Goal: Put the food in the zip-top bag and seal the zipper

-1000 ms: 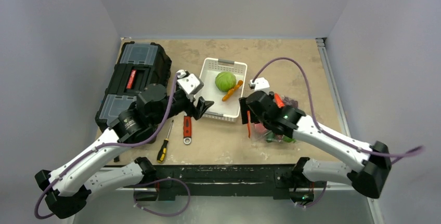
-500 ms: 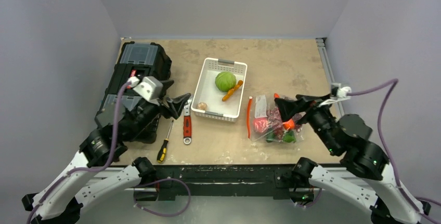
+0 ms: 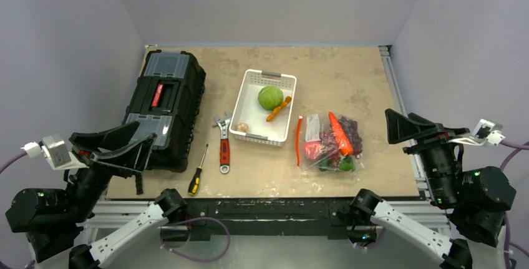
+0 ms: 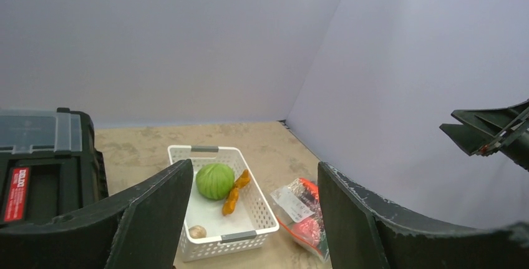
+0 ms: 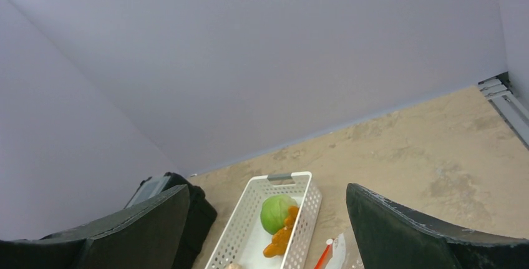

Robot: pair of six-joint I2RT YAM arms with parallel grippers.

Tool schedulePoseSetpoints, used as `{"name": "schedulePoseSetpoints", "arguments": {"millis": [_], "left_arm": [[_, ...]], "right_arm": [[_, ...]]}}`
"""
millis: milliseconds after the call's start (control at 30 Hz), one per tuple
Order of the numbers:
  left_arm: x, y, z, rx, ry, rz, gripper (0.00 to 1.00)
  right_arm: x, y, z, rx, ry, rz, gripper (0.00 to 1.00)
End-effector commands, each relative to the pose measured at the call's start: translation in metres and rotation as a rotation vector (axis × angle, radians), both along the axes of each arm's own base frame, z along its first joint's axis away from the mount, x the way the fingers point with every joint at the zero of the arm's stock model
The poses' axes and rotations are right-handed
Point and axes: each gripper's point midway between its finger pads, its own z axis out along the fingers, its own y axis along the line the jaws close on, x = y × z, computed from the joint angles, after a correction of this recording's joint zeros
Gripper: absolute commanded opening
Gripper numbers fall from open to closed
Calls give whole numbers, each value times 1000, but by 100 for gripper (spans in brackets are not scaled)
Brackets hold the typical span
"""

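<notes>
Two claws stand wide open and empty in the top view, both well apart from the tray (image 3: pixel 262 74): left claw (image 3: pixel 142 135) by the toolbox (image 3: pixel 165 103), right claw (image 3: pixel 396 133) beyond the bag (image 3: pixel 319 147). The clear bag lies just right of the tray, its red strip (image 3: pixel 299 139) nearest the tray, and a carrot (image 3: pixel 340 133) lies across grapes (image 3: pixel 352 127). A cabbage (image 3: pixel 269 97) sits in the tray, with a wrench (image 3: pixel 223 145) and a screwdriver (image 3: pixel 198 172) to its left. The left wrist view shows tray and bag between spread fingers (image 4: pixel 156 219). The right wrist view shows the tray with its cabbage.

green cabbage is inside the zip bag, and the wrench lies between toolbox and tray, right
No, the top view shows the green cabbage in the white tray, not the zip bag. The wrench does lie between toolbox and tray.
</notes>
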Motion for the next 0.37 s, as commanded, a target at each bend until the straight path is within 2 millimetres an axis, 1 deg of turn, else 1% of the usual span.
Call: {"name": "schedulePoseSetpoints", "arguments": {"millis": [0,167,200,267,333], "left_arm": [[-2,16,-18,32,87,46,72],[-7,32,-19,11,79,86,72],[-8,34,-20,6,77,92,72],[-8,36,-20,-3,72,96,72],[-9,35,-18,-8,65,88,72]], "right_arm": [[-5,-21,8,30,-7,-64,99],[-7,-23,11,44,2,-64,99],[-6,-21,4,17,13,-60,99],[1,-27,-1,-17,7,-124,99],[3,-28,-12,-59,58,-143,99]]}}
